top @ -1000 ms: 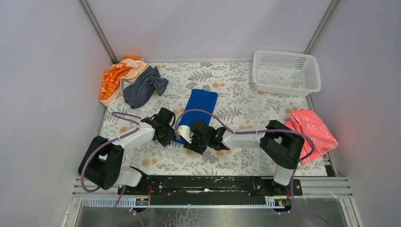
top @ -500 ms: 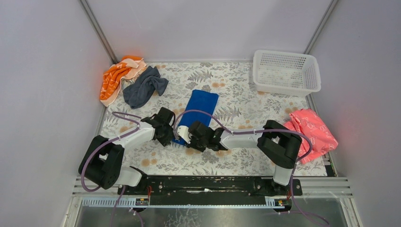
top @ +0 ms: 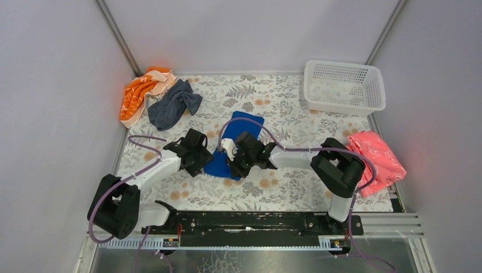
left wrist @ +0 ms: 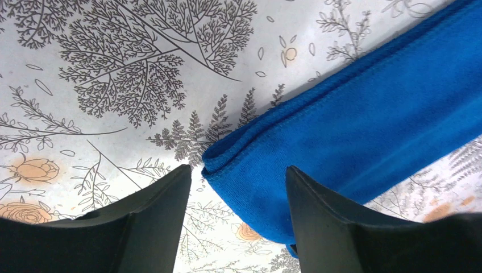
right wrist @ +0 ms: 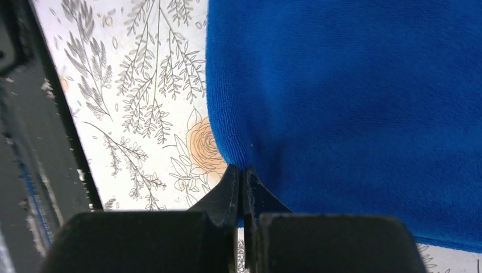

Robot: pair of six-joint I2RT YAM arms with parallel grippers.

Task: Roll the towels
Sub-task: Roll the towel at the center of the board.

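A blue towel (top: 245,126) lies flat in the middle of the floral table (top: 284,108). From above, both wrists hide parts of its near end, and a purple cable crosses its far part. The right gripper (right wrist: 243,170), fingers pressed together, pinches the towel's near edge. The left gripper (left wrist: 237,170) is spread wide, with the towel's folded near-left corner between its fingers; whether they touch it is unclear. A crumpled grey towel (top: 173,105) lies at the far left, well apart.

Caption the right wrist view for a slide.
Right gripper pinches the edge of the blue towel over the floral tablecloth.
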